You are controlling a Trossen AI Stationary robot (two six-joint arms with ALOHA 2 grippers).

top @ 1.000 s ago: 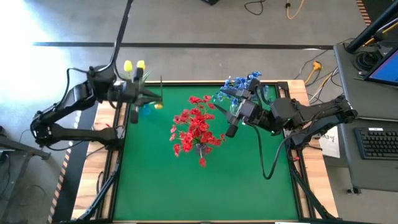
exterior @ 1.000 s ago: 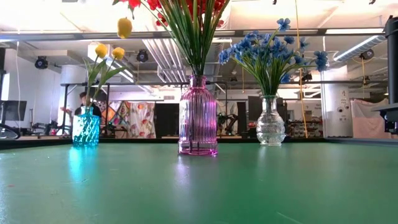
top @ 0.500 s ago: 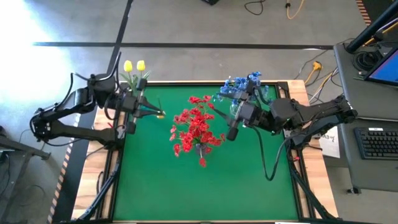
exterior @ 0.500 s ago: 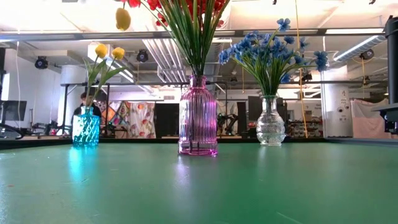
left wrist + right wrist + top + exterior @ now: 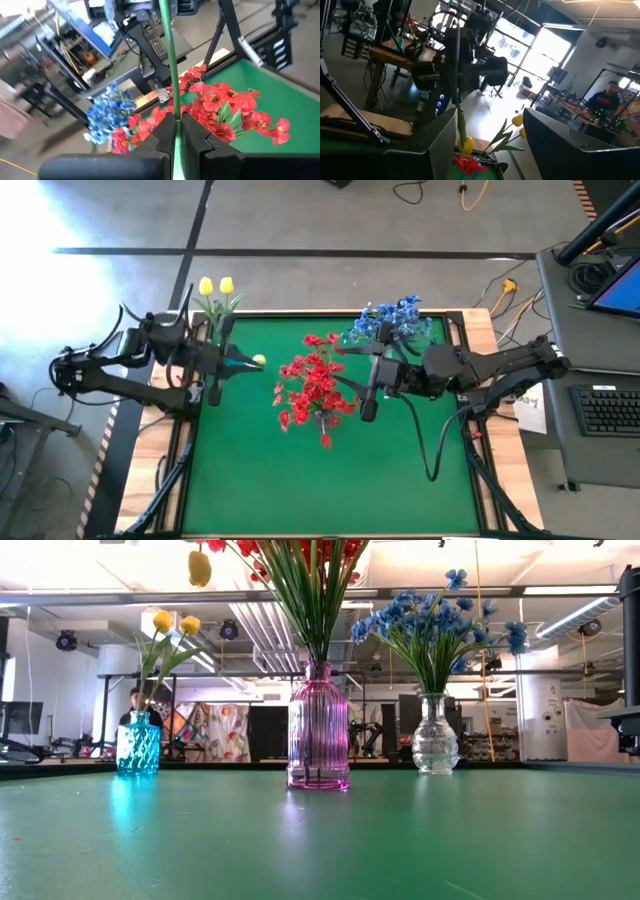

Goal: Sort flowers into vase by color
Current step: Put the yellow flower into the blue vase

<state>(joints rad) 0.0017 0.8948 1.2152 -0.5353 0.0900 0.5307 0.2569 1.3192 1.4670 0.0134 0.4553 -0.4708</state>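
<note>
Fingers (image 5: 162, 137) of my left gripper (image 5: 177, 131) are pinching the thin green stem of a yellow tulip (image 5: 259, 360), with the bud pointing down toward the table. I am holding that bud in the air between the teal vase (image 5: 138, 744) and the pink vase, high above the green table (image 5: 340, 480). Two yellow tulips (image 5: 216, 285) are already standing in the teal vase. Red blossoms (image 5: 315, 385) are filling the pink vase, and beyond it blue blossoms (image 5: 385, 320) are sitting in the clear glass vase (image 5: 436, 735). My right gripper (image 5: 367, 406) is hovering just beside the red blossoms, its fingers parted and carrying nothing.
</note>
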